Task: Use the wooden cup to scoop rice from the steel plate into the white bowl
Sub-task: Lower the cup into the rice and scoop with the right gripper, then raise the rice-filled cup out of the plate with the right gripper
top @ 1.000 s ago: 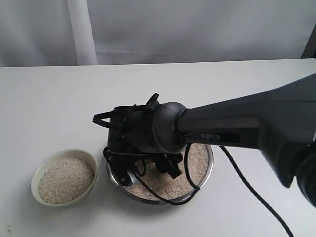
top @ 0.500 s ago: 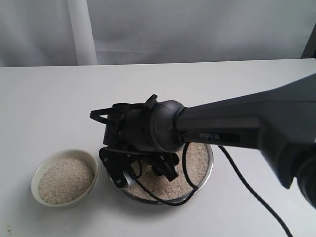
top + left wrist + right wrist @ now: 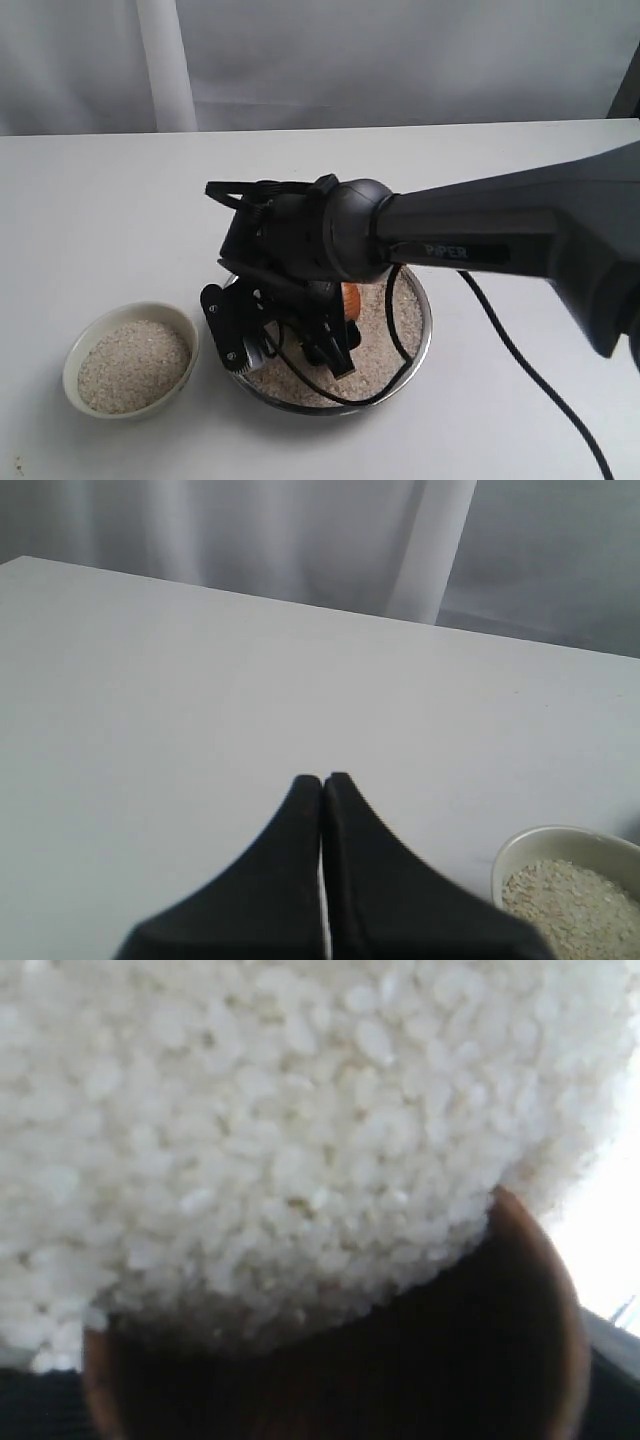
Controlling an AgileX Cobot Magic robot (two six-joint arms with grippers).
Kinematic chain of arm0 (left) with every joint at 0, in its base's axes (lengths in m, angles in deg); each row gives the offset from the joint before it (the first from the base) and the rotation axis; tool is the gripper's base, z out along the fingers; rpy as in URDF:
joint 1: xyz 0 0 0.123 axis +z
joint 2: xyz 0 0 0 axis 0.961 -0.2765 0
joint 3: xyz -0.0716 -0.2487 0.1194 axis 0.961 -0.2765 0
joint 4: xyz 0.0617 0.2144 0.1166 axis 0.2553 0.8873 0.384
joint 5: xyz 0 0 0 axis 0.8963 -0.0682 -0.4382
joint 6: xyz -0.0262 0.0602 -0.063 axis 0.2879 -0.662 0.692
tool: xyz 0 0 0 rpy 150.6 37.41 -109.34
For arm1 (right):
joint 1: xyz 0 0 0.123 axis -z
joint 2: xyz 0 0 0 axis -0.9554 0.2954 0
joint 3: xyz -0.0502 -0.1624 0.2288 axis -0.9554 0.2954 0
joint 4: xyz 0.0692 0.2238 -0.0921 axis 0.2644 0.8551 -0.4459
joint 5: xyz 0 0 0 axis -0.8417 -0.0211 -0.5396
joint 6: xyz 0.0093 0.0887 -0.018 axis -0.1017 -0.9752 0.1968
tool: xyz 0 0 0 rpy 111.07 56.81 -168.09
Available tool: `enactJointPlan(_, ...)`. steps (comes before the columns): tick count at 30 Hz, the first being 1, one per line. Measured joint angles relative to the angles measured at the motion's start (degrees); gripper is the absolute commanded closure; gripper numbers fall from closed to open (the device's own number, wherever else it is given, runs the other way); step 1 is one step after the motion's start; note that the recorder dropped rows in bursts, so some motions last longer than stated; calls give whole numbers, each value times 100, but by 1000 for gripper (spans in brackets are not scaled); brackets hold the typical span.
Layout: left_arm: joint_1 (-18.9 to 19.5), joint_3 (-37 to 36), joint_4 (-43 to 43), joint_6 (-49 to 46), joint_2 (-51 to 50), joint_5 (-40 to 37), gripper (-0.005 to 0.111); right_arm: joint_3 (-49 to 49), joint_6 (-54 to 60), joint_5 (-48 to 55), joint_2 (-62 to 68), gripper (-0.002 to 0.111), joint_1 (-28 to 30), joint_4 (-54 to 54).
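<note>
The steel plate (image 3: pixel 426 330) holds a bed of rice (image 3: pixel 404 318) in the exterior view. My right gripper (image 3: pixel 340 312) reaches down into the plate, mostly hidden under its own black wrist. It is shut on the wooden cup (image 3: pixel 350 298), of which only a reddish-brown sliver shows. In the right wrist view the cup's brown rim (image 3: pixel 545 1300) and dark inside sit tilted against the rice (image 3: pixel 300 1110), and grains crowd its mouth. The white bowl (image 3: pixel 72 362), filled with rice (image 3: pixel 133 365), stands left of the plate. My left gripper (image 3: pixel 322 780) hovers shut over bare table, near the bowl (image 3: pixel 520 846).
A black cable (image 3: pixel 520 365) trails from the right arm across the table at the right. The right arm's thick link (image 3: pixel 520 240) spans the space above the plate's right side. White curtains hang behind the table's far edge (image 3: pixel 320 128).
The right wrist has rolled and shifted slightly over the plate, bringing the cup's reddish-brown side into sight. The bowl and plate have stayed put.
</note>
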Motion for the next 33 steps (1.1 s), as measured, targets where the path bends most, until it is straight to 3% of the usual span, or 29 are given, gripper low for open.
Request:
enactJointPlan(22, 0, 0, 0, 0, 0, 0, 107, 0, 992, -325, -177, 108, 791, 2361)
enactJointPlan(33, 0, 0, 0, 0, 0, 0, 107, 835, 1659, -917, -1171, 108, 1225, 3601)
